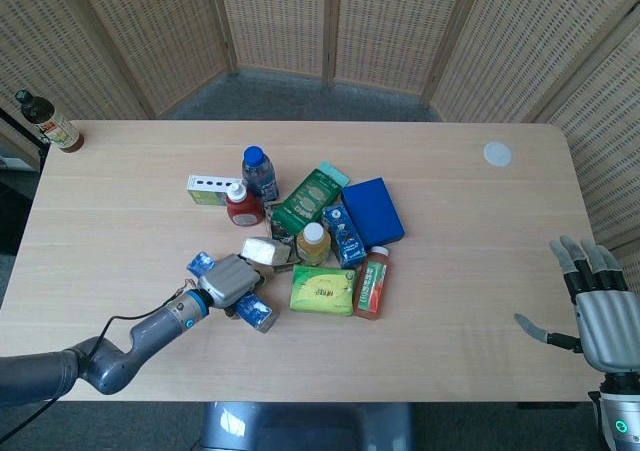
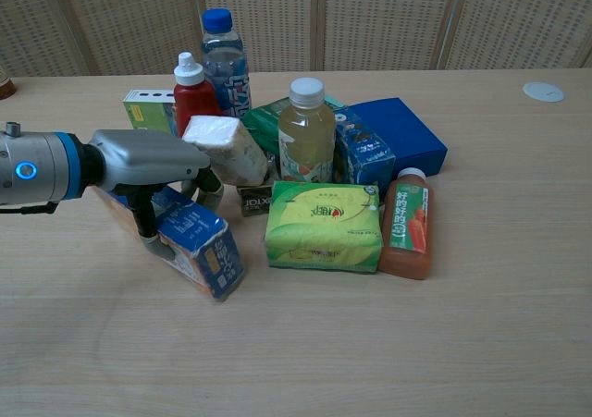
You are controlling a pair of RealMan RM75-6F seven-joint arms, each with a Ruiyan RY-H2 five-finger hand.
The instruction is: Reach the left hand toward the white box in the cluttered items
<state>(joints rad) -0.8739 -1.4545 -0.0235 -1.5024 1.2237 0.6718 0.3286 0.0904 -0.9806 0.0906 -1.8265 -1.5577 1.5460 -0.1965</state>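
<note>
White box point(image 2: 225, 148) — crinkled whitish pack, tilted on side at left edge of clutter, leaning above blue carton point(image 2: 196, 240); lay just in front of white-capped red bottle point(image 2: 191, 93), left of yellow juice bottle point(image 2: 306, 131) — left hand point(image 2: 148, 164) touching it.

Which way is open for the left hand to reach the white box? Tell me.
Probably yes: the left hand already sits right beside the white box, whose near side faces it. Only the blue carton lies beneath the hand, not between them.

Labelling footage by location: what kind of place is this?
Probably a lab or test room: a bare wooden table ringed by woven folding screens, with packaged groceries heaped before a robot's left hand, near a white box.
</note>
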